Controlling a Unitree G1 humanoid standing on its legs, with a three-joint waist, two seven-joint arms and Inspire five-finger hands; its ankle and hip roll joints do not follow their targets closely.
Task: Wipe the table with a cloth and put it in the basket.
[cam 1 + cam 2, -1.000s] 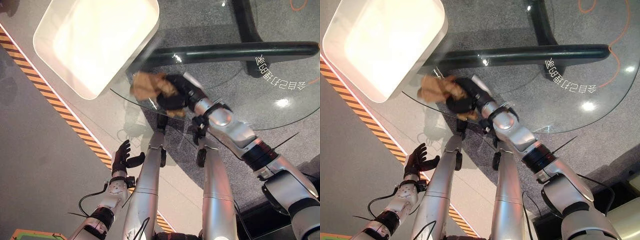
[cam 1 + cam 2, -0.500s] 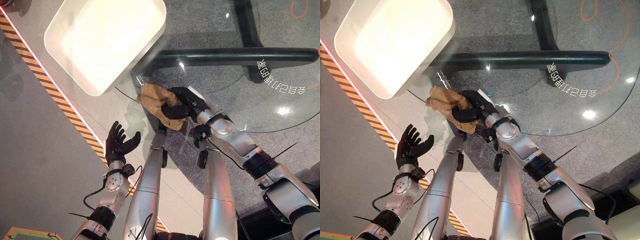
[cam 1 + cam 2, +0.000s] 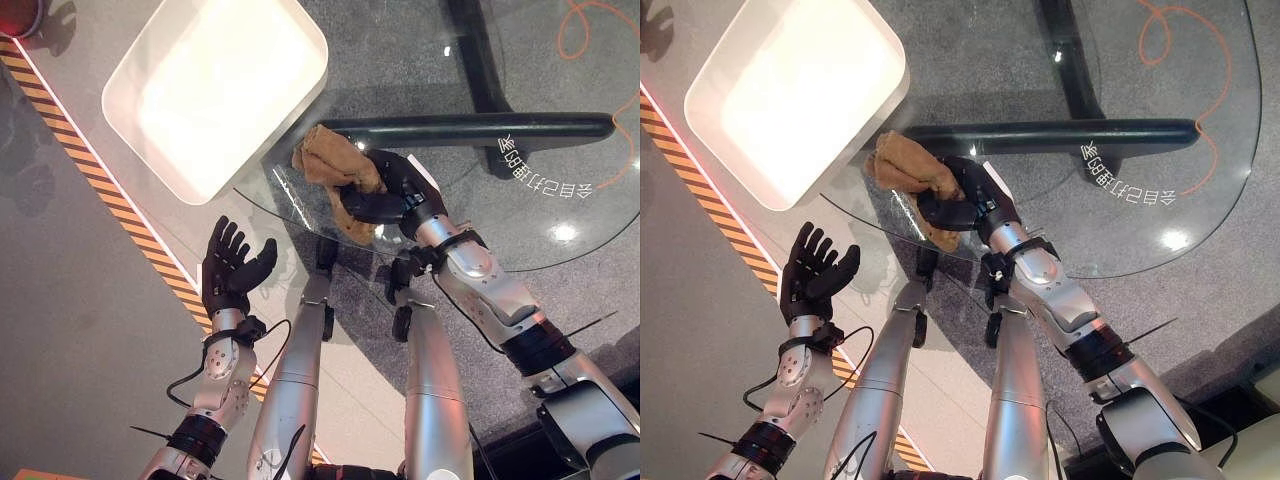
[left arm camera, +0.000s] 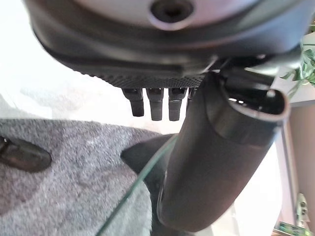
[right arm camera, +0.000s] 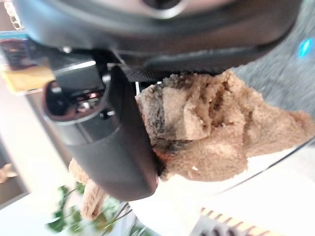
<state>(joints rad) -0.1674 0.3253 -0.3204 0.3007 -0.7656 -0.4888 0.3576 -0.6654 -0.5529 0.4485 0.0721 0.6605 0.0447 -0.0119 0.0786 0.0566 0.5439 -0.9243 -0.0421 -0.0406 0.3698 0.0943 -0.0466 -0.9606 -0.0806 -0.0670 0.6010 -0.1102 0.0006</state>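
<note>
Right robot hand (image 3: 385,195) is clamped on the tan cloth (image 3: 335,165) — fingers and thumb curled round it, bunched cloth bulging past them in the right wrist view (image 5: 211,132). Cloth is held above the round glass tabletop (image 3: 560,200), close to its edge at approx. 7 o'clock on the glass, w/ a loose corner hanging below the hand. The white basket (image 3: 215,90), a shallow tray w/ rounded corners, sits on the glass tabletop at approx. 10 o'clock from the cloth, jutting over the tabletop's rim. Left robot hand (image 3: 815,275) is held up off to the side at approx. 7 o'clock from the cloth — fingers spread apart, holding nothing, above the orange-black striped floor tape (image 3: 120,215). Dark table base (image 3: 470,125) shows through the glass.
</note>
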